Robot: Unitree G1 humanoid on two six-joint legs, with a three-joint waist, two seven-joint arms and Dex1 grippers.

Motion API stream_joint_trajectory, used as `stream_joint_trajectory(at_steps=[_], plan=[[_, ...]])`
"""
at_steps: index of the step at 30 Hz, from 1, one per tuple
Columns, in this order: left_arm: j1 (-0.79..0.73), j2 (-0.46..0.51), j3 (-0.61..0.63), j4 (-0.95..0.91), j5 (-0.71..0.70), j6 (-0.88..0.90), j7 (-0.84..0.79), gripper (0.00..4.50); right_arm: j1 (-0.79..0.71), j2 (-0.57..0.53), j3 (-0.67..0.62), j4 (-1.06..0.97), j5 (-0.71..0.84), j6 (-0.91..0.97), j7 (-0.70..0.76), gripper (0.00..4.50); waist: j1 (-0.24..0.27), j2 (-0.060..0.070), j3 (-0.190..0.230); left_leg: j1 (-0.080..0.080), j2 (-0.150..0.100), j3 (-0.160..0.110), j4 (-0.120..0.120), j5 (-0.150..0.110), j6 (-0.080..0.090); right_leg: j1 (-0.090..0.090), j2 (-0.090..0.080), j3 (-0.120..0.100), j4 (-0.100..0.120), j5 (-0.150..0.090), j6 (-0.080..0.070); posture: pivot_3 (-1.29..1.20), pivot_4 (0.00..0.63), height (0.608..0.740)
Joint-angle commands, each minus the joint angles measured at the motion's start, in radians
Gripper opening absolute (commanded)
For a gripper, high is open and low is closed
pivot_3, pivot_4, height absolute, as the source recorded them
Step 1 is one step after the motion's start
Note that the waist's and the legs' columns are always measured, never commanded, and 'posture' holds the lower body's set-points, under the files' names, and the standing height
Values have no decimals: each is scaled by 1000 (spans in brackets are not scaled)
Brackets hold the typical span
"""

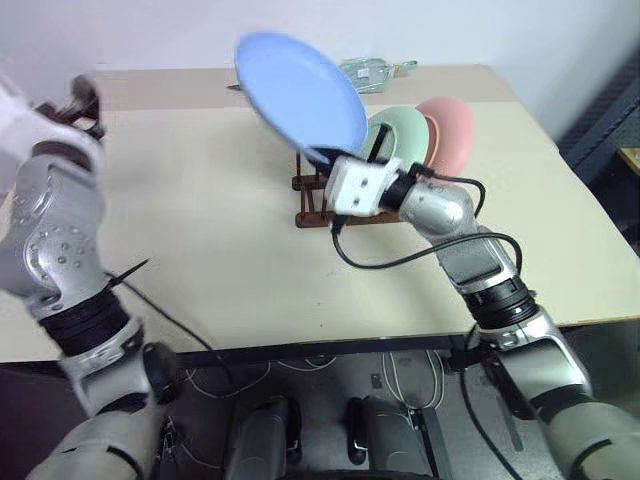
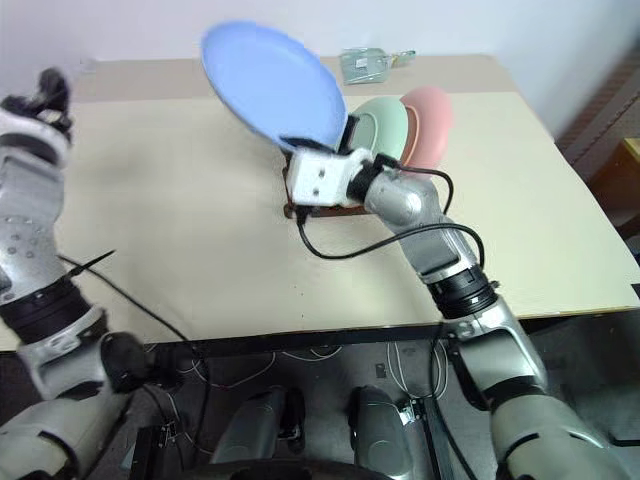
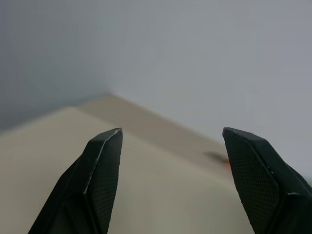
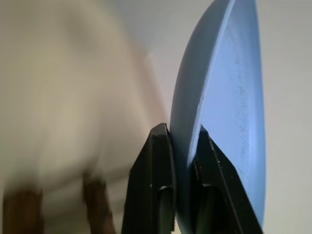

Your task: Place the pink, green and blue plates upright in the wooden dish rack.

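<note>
My right gripper (image 1: 325, 157) is shut on the lower rim of the blue plate (image 1: 300, 92), which it holds up in the air, tilted, above the table. In the right wrist view the black fingers (image 4: 153, 185) pinch the blue plate (image 4: 229, 107) edge-on. Behind it the green plate (image 1: 405, 135) and the pink plate (image 1: 450, 130) stand upright in the wooden dish rack (image 1: 312, 205). My left gripper (image 1: 85, 100) is raised at the far left, away from the plates. It stands open in the left wrist view, left gripper (image 3: 170, 141), with nothing between its fingers.
A clear plastic packet (image 1: 372, 72) lies at the table's far edge behind the rack. A black cable (image 1: 390, 262) loops from my right wrist across the table (image 1: 200, 250). The tabletop's near edge runs just in front of my arms.
</note>
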Motion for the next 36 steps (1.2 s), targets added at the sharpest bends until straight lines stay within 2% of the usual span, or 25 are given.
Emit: stream_joint_trajectory(at_steps=[1,3,5,8,10,22,36], plan=[[170,55,-186,-43,72,-105,-228,3473,-60,123,-177,-177,421,410,5,0,8,0,0,0,0,0,0,0,0,1,-2,0,0,0,0,0,150,740],[287,87,-296,-72,121,-163,-337,3473,-103,174,-284,-221,657,659,-46,0,12,0,0,-1,-2,-2,0,-1,-2,1,-4,0,0,0,0,0,150,740],[365,109,-375,-96,167,-205,-400,3473,-155,216,-385,-218,826,842,-149,0,7,0,0,-2,-3,-2,0,-3,-2,-1,-6,0,-1,0,0,0,150,740],[419,68,-401,-108,160,-243,-431,3473,-210,261,-482,-165,923,1001,-330,0,-1,1,0,-3,-3,-2,-2,-3,-3,-5,-7,0,0,1,-1,0,150,740],[426,44,-395,-105,161,-256,-433,3473,-214,273,-504,-155,949,1062,-401,0,-3,1,0,-3,-3,-1,-4,-2,-3,-7,-8,1,1,1,-3,0,150,740],[423,23,-366,-80,174,-267,-462,3473,-187,305,-541,-146,1015,1186,-594,0,-3,2,0,-4,-3,10,-10,0,1,-15,-9,3,3,1,-3,0,150,740],[444,8,-368,-106,176,-259,-472,3473,-228,287,-583,-161,1061,1153,-666,0,-2,2,0,-4,-2,11,-10,1,3,-15,-9,3,3,1,-3,0,150,740]])
